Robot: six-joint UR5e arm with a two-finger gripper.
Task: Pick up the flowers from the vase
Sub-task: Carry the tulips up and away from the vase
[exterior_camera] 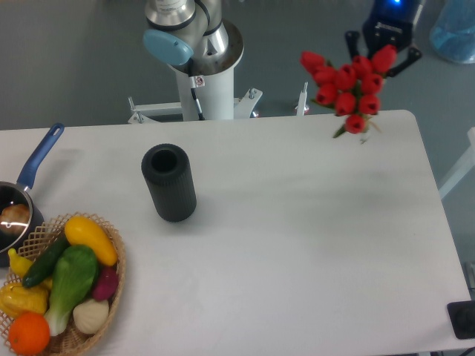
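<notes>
One bunch of flowers [347, 85], about ten red buds with a little green leaf showing at the bottom, hangs in the air over the far right part of the table [297, 245], well apart from the vase [170, 182]. The gripper [380, 58] sits right behind the bunch at the top of the picture, its two dark fingers [407, 59] spread to either side of the buds; it is clamped on the stems, holding the bunch up. The single black ribbed vase stands upright on the left half of the table, its round mouth showing dark. At the near left corner is one wicker basket [89, 332] holding about eight vegetables in yellow, green, purple, white and orange. Just behind it, one saucepan [21, 200] with a blue handle is cut off by the left edge. The arm's white base post [210, 85] stands behind the table's far edge.
</notes>
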